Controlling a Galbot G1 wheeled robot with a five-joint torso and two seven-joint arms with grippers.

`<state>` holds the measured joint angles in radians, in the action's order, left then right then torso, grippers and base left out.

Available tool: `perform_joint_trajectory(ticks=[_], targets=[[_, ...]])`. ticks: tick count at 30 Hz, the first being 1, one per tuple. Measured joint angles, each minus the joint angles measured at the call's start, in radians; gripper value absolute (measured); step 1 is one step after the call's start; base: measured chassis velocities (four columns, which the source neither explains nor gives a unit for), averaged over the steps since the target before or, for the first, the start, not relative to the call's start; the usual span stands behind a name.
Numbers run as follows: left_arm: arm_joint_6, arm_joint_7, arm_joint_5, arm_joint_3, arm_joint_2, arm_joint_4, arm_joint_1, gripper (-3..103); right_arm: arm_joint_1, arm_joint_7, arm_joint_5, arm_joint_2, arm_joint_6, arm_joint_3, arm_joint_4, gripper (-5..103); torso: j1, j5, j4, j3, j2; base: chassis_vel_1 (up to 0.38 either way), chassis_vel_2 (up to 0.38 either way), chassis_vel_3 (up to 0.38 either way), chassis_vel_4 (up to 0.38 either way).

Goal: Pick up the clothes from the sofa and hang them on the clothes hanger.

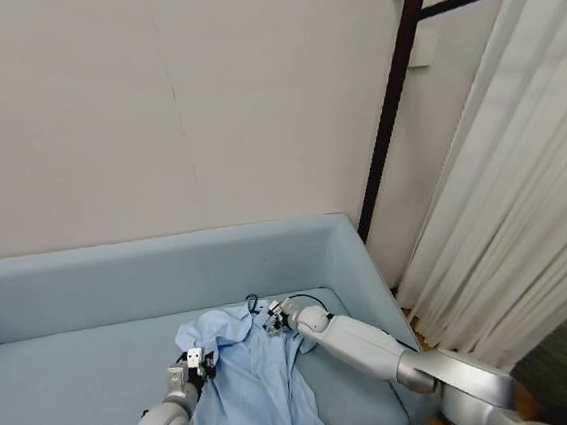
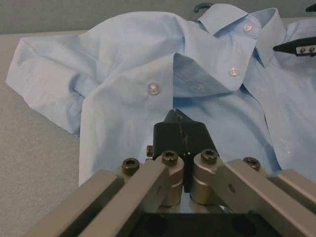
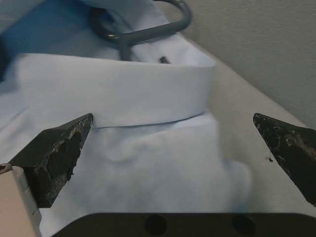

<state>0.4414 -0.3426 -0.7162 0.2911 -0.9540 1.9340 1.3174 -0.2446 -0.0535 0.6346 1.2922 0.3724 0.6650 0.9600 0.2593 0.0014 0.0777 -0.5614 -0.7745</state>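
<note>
Collar (image 3: 123,94) of the crumpled light-blue button-up shirt (image 1: 255,386), lying on the pale blue fabric sofa (image 1: 70,394), ran crosswise just ahead between the wide-spread jaws of my right gripper (image 3: 173,118), the nearer one, while my left gripper (image 2: 180,123) hung over its front, jaws pressed together.

Light-blue shirt (image 1: 250,381) lies rumpled on the pale sofa's (image 1: 70,293) right end — collar toward the backrest, dark hanger hook (image 3: 153,30) poking out; the dark rack (image 1: 392,91) stands upright beyond it.
</note>
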Motion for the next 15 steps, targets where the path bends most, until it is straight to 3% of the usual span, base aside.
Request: perform_joint_trajectory(ticks=[8,11,15], targets=[[-0.009,0.002,0.002,0.004,0.000,-0.002,0.003,0,0.023,-0.061,-0.002,0.009,0.010,0.003,-0.074,100,0.000,0.0001,0.0002,0.000,0.000,0.000,0.000,0.000,0.000],[-0.010,0.003,0.002,0.003,-0.001,-0.011,-0.006,0,0.021,-0.079,0.045,-0.002,0.073,0.004,-0.064,100,0.000,0.0001,0.0003,0.000,0.000,0.000,0.000,0.000,0.000],[-0.010,0.006,0.002,0.001,-0.006,-0.012,-0.007,0,0.026,-0.110,0.011,0.022,0.071,-0.010,-0.120,100,0.000,0.0000,0.0001,0.000,0.000,0.000,0.000,0.000,0.000]])
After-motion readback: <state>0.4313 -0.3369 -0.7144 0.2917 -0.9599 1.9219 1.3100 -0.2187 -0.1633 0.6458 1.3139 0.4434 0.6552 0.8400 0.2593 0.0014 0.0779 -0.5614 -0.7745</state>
